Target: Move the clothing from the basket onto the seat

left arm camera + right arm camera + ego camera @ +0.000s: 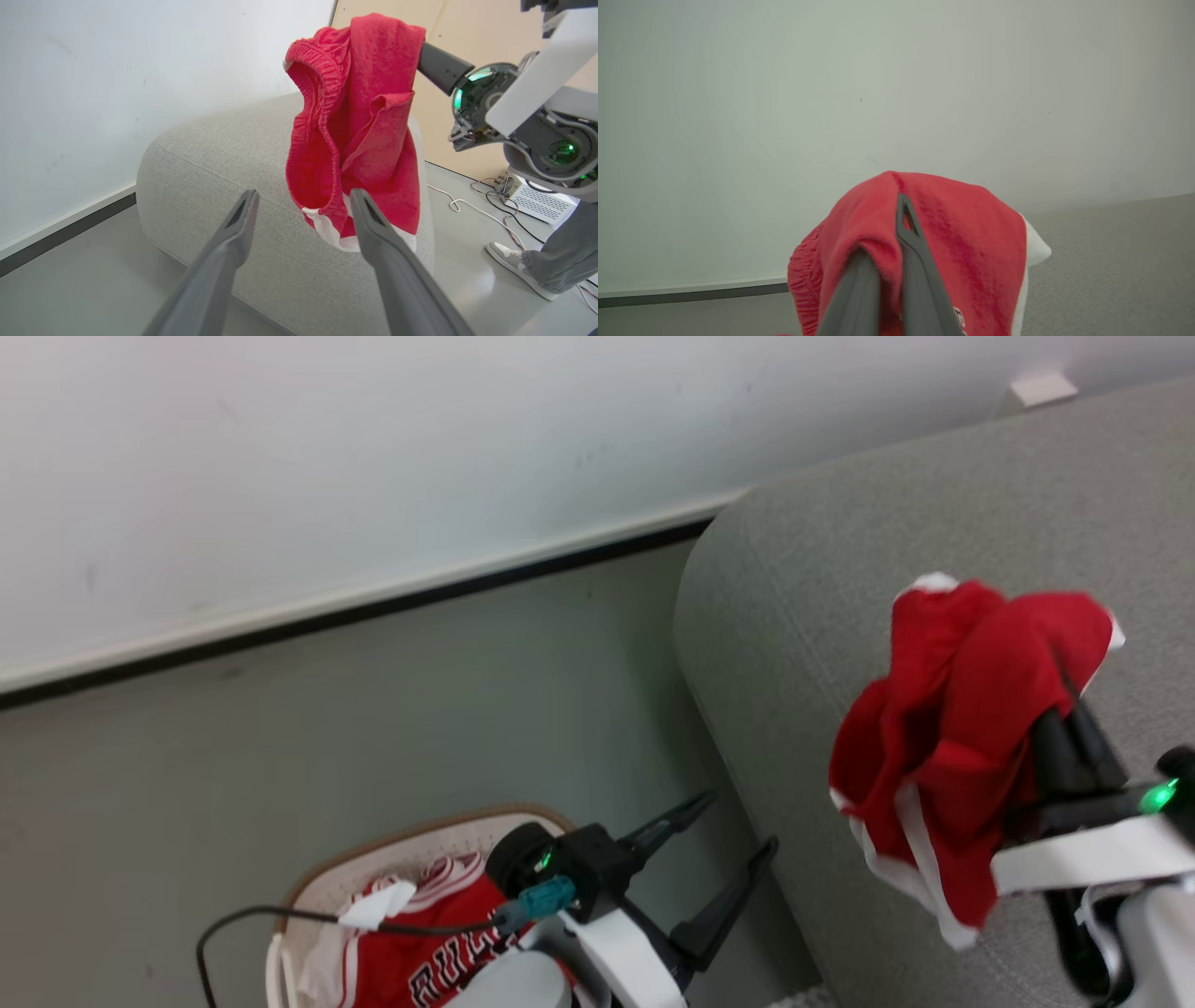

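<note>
Red shorts with white trim (962, 737) hang in the air over the grey seat (840, 569), draped over my right gripper (889, 210), which is shut on them. The left wrist view shows the same shorts (359, 130) dangling above the seat (224, 154). My left gripper (738, 831) is open with nothing in it, held over the floor between the basket (373, 868) and the seat. A red garment with lettering and white trim (420, 952) lies in the white basket with its tan rim.
A white wall with a dark skirting strip (373, 607) runs behind. In the left wrist view a person's shoe and trouser leg (537, 266), loose cables (472, 205) and a white box (537, 200) are on the floor beyond the seat.
</note>
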### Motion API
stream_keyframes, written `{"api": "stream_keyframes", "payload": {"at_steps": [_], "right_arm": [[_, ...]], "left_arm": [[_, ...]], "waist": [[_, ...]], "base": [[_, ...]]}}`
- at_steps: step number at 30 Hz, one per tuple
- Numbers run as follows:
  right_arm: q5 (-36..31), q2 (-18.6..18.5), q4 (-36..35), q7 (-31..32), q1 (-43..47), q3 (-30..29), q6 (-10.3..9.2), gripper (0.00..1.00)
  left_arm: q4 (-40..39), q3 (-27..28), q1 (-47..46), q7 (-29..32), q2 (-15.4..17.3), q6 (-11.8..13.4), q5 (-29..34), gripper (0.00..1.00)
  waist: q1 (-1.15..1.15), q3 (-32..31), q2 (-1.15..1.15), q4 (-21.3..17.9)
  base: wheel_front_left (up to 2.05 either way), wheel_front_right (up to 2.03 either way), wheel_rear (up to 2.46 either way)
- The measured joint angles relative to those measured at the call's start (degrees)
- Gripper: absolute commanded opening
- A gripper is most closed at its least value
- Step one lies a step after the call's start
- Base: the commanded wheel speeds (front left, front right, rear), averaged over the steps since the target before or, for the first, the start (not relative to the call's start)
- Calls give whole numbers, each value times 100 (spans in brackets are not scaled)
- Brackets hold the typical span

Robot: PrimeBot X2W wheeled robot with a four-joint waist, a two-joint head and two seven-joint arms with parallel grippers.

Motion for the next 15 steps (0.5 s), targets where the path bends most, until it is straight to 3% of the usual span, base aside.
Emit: {"api": "stream_keyframes", "payload": {"at_steps": [9,15], "right_arm": [[204,-503,482,1,-1606,-886,0,0],[374,-1189,1135,219,-2921,-1841,0,0]], "left_arm": [[-63,-196,-906,0,145,1,234,100],[-141,-267,-1591,0,136,0,354,100]], "waist": [[1,1104,0,212],[1,1913,0,431]], "base": [[0,0,0],[0,0,0]]}}
